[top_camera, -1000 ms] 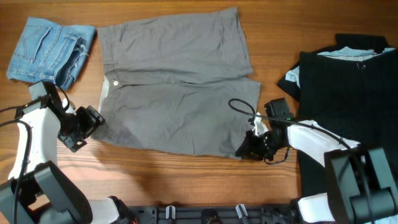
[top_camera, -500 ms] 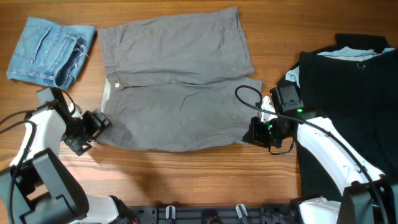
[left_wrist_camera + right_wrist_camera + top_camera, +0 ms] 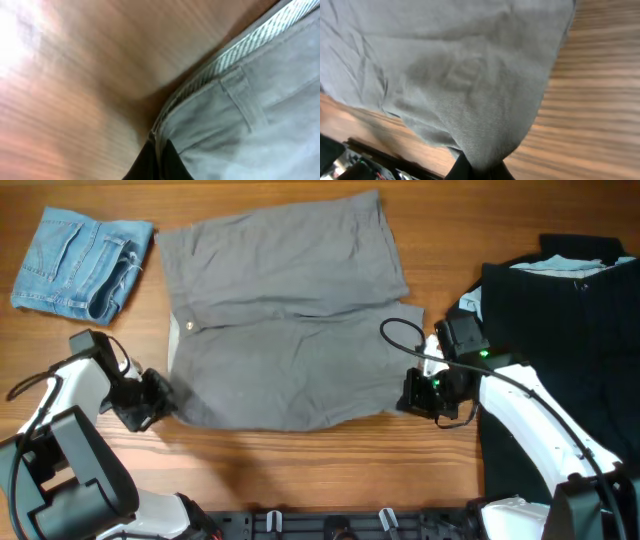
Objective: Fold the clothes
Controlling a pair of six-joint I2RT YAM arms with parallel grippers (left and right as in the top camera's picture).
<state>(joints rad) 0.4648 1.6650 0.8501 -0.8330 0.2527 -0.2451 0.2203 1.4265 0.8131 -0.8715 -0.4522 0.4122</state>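
Lying spread across the middle of the wooden table (image 3: 300,460), the grey shorts (image 3: 285,320) were mostly flat and lightly wrinkled. Their waistband (image 3: 235,55) ran along the left arm's side and the leg ends pointed toward the right arm.

The left gripper (image 3: 160,395) sat at the near corner of the waistband. In the left wrist view its dark fingertips (image 3: 145,165) were pinched together on the band's edge, where a pale striped lining showed, with a belt loop (image 3: 240,95) just beyond.

The right gripper (image 3: 408,393) sat at the near corner of the opposite leg hem. In the right wrist view its fingers (image 3: 457,170) were clamped on a fold of the grey cloth (the fabric bunched and drooped from that grip), with bare wood to one side.

Folded light-blue denim shorts (image 3: 75,260) lay at the far left corner, near the grey pair with a strip of wood between them. Black garments (image 3: 560,350) were piled on the right side of the table, apart from the grey shorts, with a bit of pale fabric showing at their far end.
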